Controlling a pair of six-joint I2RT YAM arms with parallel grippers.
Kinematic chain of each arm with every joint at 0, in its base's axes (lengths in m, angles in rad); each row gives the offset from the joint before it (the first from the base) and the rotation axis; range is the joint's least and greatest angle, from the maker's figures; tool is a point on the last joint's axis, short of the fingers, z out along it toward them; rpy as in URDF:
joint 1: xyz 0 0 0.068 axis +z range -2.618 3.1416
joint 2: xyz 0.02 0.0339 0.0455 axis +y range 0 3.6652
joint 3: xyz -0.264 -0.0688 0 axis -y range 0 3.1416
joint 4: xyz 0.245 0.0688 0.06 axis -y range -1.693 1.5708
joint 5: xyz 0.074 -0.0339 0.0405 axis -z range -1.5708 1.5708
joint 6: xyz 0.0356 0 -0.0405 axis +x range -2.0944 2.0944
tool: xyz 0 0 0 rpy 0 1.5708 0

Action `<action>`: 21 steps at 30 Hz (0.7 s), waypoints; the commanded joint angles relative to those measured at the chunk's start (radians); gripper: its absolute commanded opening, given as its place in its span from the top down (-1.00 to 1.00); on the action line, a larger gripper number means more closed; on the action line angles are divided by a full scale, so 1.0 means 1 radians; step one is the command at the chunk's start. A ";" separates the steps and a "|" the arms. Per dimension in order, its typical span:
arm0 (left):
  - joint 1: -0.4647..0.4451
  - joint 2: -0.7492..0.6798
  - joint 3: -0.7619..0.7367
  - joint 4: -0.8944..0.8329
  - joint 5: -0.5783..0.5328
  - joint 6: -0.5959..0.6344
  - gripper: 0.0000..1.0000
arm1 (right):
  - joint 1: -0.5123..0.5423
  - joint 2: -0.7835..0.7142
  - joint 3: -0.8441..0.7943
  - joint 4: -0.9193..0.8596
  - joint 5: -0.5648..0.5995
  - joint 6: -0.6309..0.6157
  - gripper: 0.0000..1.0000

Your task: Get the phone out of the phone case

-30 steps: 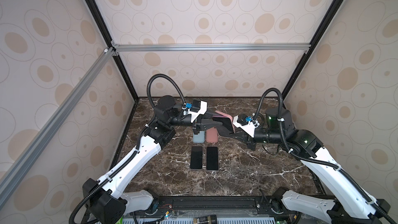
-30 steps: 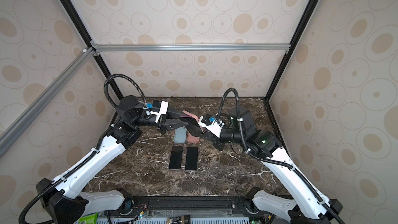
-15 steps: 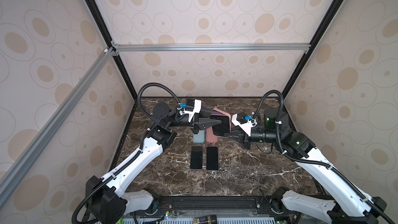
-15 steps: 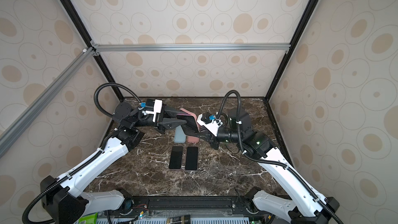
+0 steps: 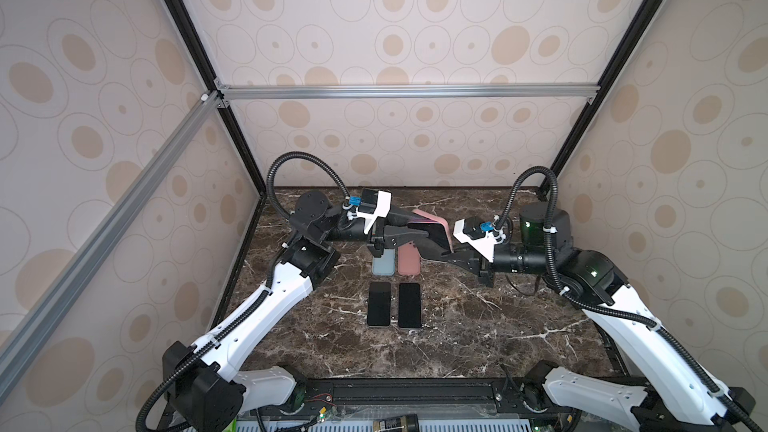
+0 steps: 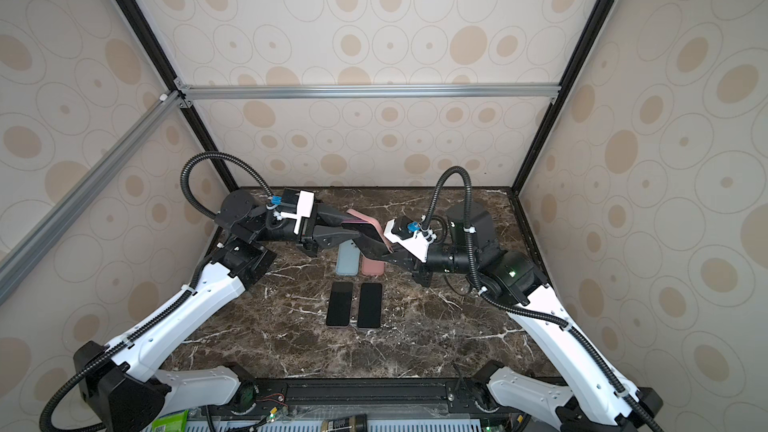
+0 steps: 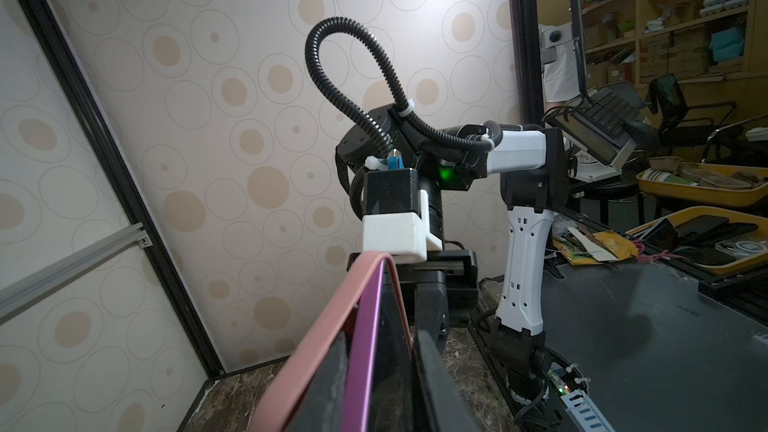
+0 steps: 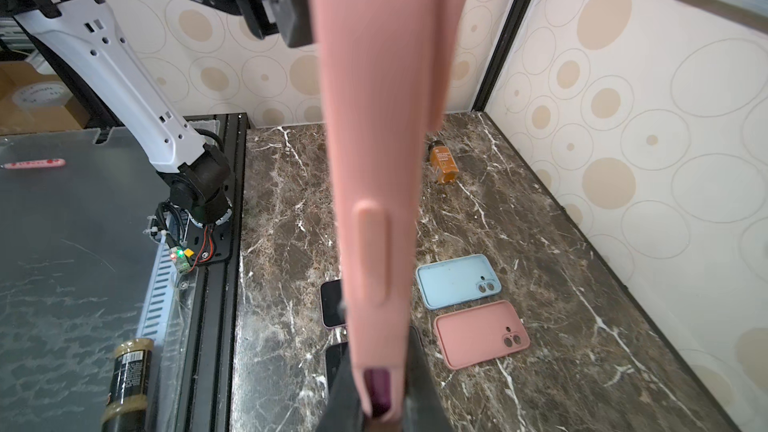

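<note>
A pink phone case with a purple phone in it hangs above the back middle of the table, in both top views. My right gripper is shut on the case's lower end, where the phone shows through the port cut-out. My left gripper closes on the other end. One of its fingers lies between the bowed-out case rim and the phone's edge. The other finger is on the screen side. In a top view the left gripper and right gripper meet at the case.
On the marble table, under the grippers, lie a blue case and a second pink case, both without phones. Two black-screened phones lie in front of them. A small brown bottle lies near the back wall.
Both grippers shifted slightly left with the cased phone, then rose a little. The left arm's elbow moved outward and its jaws narrowed a little. The right gripper's hold is unchanged.
</note>
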 commanded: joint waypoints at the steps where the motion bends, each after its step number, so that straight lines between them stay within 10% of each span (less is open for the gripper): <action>1: -0.019 0.042 0.010 -0.354 0.081 0.176 0.52 | 0.007 -0.031 0.131 0.157 -0.065 -0.080 1.00; 21: -0.015 0.017 0.014 -0.296 0.051 0.149 0.92 | 0.007 -0.026 0.110 0.145 -0.066 -0.057 1.00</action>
